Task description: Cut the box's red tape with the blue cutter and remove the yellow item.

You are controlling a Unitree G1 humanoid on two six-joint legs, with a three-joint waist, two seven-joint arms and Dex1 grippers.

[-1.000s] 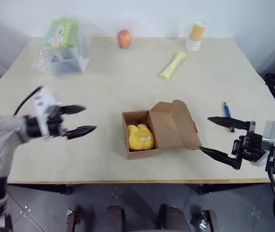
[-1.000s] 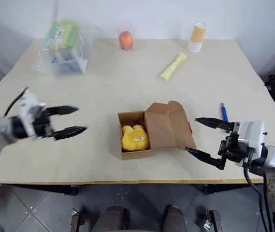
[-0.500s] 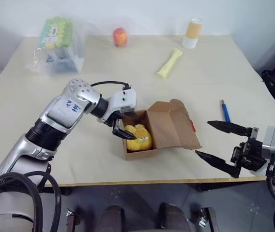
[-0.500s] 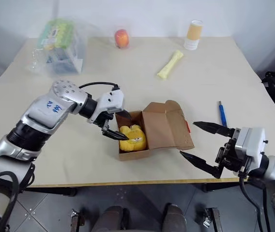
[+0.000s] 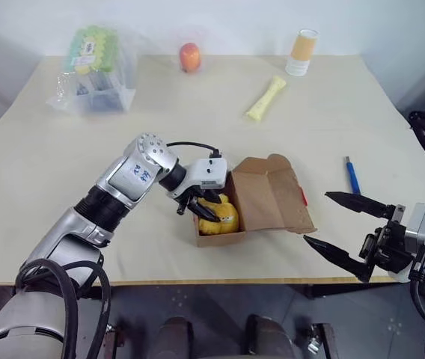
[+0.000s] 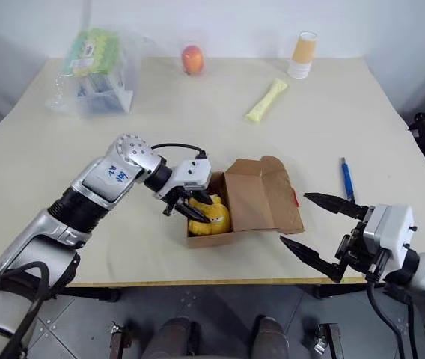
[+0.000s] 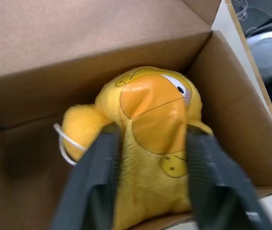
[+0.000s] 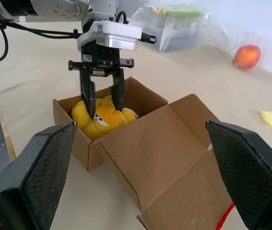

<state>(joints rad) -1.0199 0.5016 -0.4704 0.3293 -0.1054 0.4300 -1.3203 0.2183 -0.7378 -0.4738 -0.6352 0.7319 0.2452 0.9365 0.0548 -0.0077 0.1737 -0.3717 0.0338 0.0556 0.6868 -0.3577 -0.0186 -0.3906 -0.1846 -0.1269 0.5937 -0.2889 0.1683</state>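
The box (image 5: pixel 272 198) stands open at the table's middle, its flaps folded out to the right, with a sliver of the red tape (image 5: pixel 303 197) on the flap edge. Inside lies the yellow item (image 7: pixel 150 143), a soft plush. My left gripper (image 5: pixel 201 206) reaches down into the box from the left, and its fingers (image 7: pixel 97 177) press against both sides of the plush, shut on it. The blue cutter (image 5: pixel 352 174) lies on the table to the right of the box. Near the front right edge my right gripper (image 5: pixel 316 217) hovers open, pointing at the box, with nothing between its fingers.
At the back of the table sit a clear bag with a green package (image 5: pixel 93 71), an orange-red fruit (image 5: pixel 190 56), a pale yellow bone-shaped piece (image 5: pixel 265 99) and an orange cup (image 5: pixel 302 51). Bare tabletop (image 5: pixel 85 164) lies left of the box.
My left arm has swung in from the left to the box, lowered its fingers around the yellow item and closed them on it. The right gripper has stayed open in place.
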